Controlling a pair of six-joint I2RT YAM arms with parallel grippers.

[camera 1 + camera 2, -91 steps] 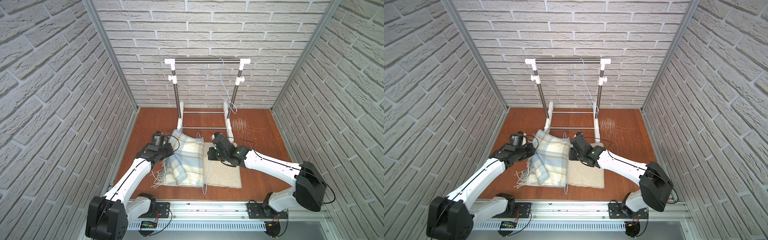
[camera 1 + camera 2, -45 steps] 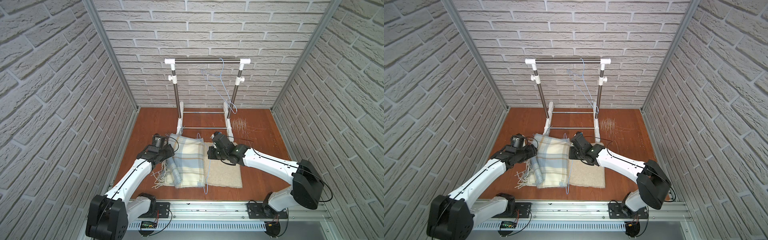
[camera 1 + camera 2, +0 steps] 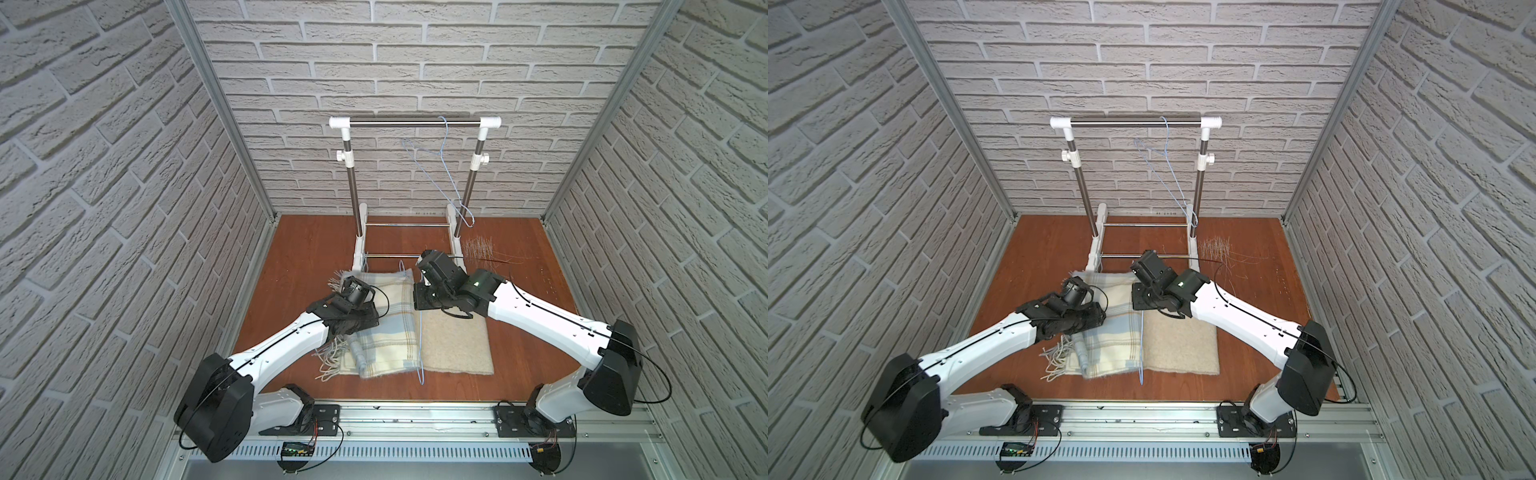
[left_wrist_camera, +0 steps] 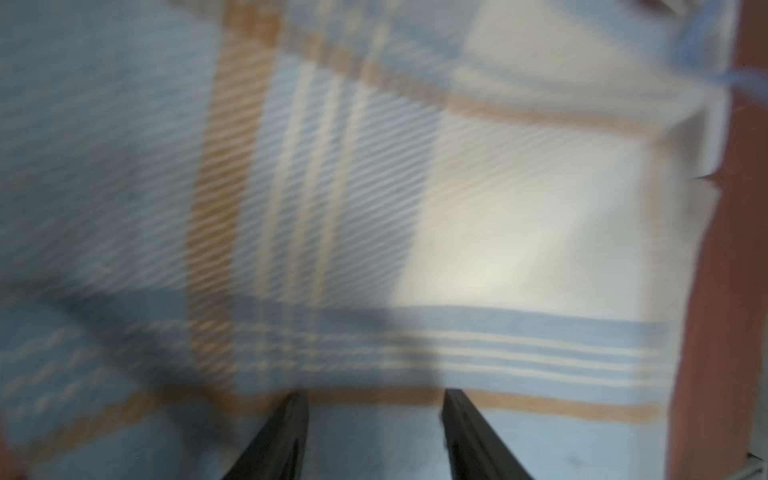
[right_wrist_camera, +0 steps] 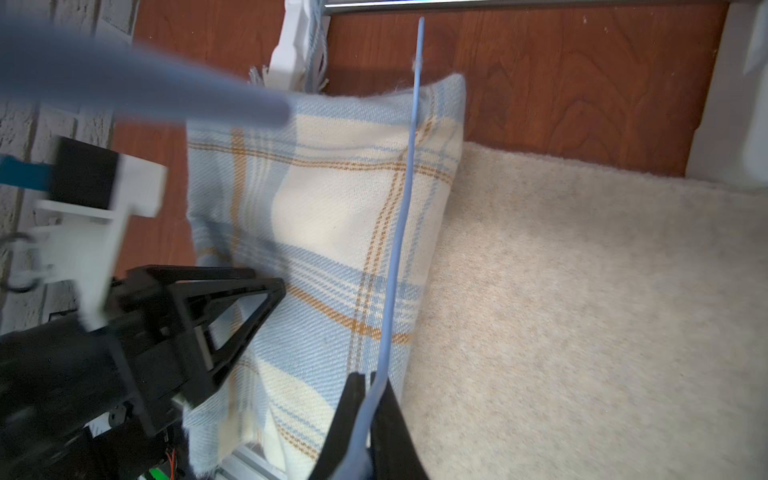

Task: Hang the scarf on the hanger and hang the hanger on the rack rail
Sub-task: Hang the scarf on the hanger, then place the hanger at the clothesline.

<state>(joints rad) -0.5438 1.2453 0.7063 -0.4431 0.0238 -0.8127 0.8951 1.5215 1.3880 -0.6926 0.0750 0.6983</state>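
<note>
Folded scarf [image 3: 386, 336] under hanger [image 5: 405, 208], on worktop [image 3: 307, 257].
My right pincer [image 5: 370, 382] clamps the hanger; left pincer [image 4: 374, 399] parted, empty. A tilted lift may shed the scarf.

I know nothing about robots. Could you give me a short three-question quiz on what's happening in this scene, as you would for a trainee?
1. True or false: the plaid scarf is already hanging on the rack.
2. What is the right hand gripping? A) the scarf B) the blue wire hanger on the table C) nothing
3. Fill in: the left hand is over the scarf with its fingers ____.

Key: 1 false, as the scarf lies folded on the table. 2 B. 3 open, with nothing between them.
</note>
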